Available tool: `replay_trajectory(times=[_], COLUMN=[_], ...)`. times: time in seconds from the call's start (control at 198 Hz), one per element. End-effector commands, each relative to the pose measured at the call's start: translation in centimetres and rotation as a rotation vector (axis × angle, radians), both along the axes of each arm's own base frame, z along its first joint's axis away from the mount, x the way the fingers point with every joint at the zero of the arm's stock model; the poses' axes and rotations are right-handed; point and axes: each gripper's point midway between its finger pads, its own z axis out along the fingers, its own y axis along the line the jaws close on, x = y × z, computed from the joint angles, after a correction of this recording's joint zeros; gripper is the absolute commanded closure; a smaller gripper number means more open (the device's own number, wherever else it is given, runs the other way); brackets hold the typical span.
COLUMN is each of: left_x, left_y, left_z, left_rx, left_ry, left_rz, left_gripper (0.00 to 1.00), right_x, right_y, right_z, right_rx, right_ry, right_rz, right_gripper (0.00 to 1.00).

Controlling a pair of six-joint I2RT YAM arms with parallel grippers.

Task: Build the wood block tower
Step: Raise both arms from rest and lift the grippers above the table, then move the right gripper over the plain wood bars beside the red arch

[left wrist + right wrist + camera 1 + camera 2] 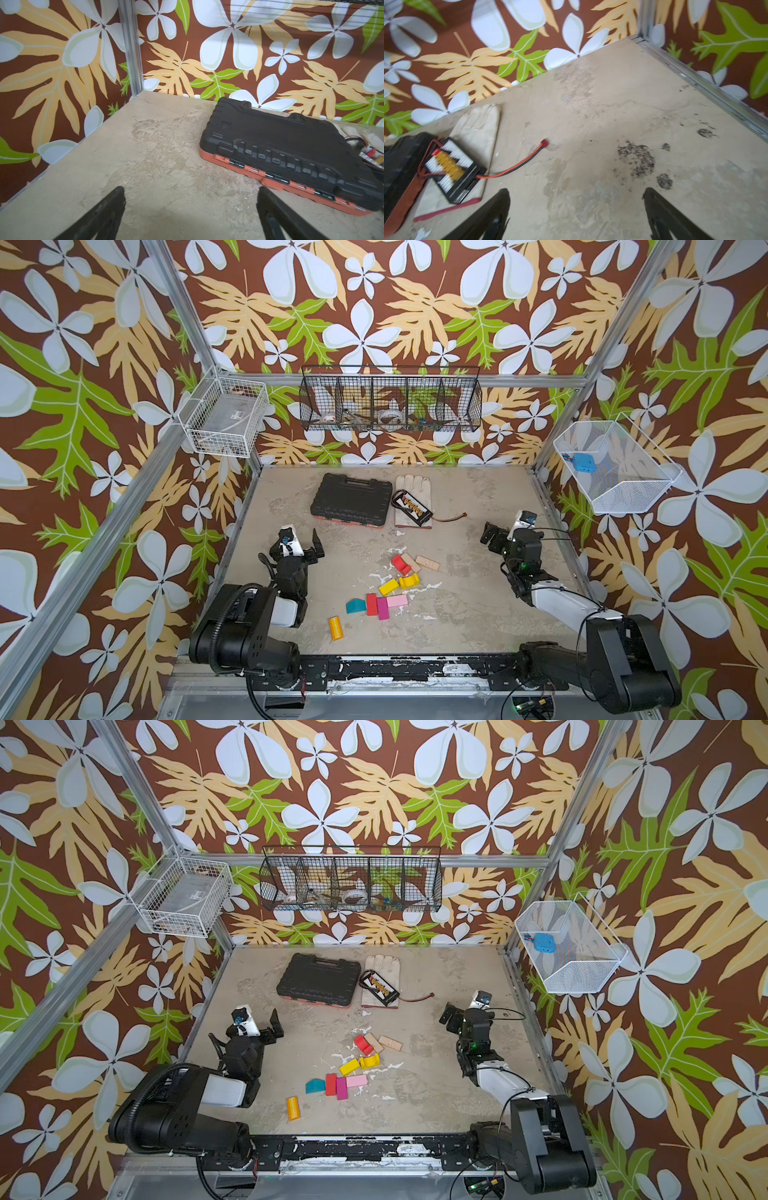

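Overhead view of a mottled beige tabletop (478, 605) walled by floral wallpaper (374, 302). About 10 small painted wood blocks (388, 586) lie flat and loose near the middle of the table. None sits on another, so no tower stands yet. 2 plain tan rectangular blocks (428, 563) lie at the far end of the scatter, 1 touching a red arch block (401, 565). Nearer the front edge, a teal wedge block (355, 606), a red rectangle block (371, 604), a magenta rectangle block (382, 608) and a pink rectangle block (397, 600) lie side by side. An orange cylinder block (335, 627) lies alone, nearest the front.

Your left gripper (191, 190) hangs over bare table with its jaws spread wide and nothing between them; a black ribbed plastic case (286, 145) lies near it. Your right gripper (576, 190) is likewise wide open and empty, near a pale work glove (477, 128) carrying a small charging board (450, 168). Both grippers are well apart from the blocks.

The step in hand looks like the first pick. Start with a tan block as the base. Come straight down, close across its narrow sides, and lift it clear of the red arch before travelling. Set it flat on open table, away from the scatter, so later picks cannot knock it. Save the wedge for last; the cylinder will likely roll.
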Motion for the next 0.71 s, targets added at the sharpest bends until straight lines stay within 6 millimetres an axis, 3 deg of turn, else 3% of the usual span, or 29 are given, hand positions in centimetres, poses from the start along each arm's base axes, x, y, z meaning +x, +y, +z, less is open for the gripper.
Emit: replay_trajectory(times=[0.0, 0.116, 0.232, 0.297, 0.393, 0.454, 0.504, 0.595, 0.701], left_x=[-0.4, -0.2, -1.3, -2.2, -3.6, -3.8, -3.8, -4.0, -4.4], left_y=[-1.2, -2.4, -4.3, -4.5, -2.1, -2.1, -2.8, -2.6, -1.8], left_z=[2.4, 5.0, 6.5, 5.4, 1.1, 0.7, 1.3, 1.0, -1.0], left_rx=[0.049, -0.150, -0.254, -0.269, -0.369, -0.394, -0.385, -0.417, -0.441], left_ry=[-0.007, 0.064, 0.104, 0.104, 0.120, 0.111, 0.099, 0.098, 0.133], left_rz=[0.003, -0.029, -0.136, -0.151, -0.007, -0.024, -0.071, -0.053, -0.001], left_gripper=[0.00, 0.00, 0.00, 0.00, 0.00, 0.00, 0.00, 0.00, 0.00], right_x=[-0.5, -1.9, -4.8, -6.5, -8.8, -10.0, -10.5, -10.9, -10.9], right_y=[1.2, 4.3, 7.1, 8.1, 10.2, 11.4, 11.2, 10.5, 11.0], right_z=[1.6, 2.6, 4.1, 4.5, 5.6, 6.4, 6.5, 4.7, 4.1], right_rx=[-0.099, 0.011, 0.042, 0.069, 0.151, 0.194, 0.201, 0.186, 0.182], right_ry=[-0.038, -0.002, -0.004, -0.001, -0.015, -0.048, -0.087, -0.072, -0.011], right_rz=[-0.012, 0.097, 0.194, 0.226, 0.328, 0.392, 0.379, 0.336, 0.351], right_gripper=[0.00, 0.01, 0.01, 0.01, 0.03, 0.03, 0.04, 0.04, 0.05])
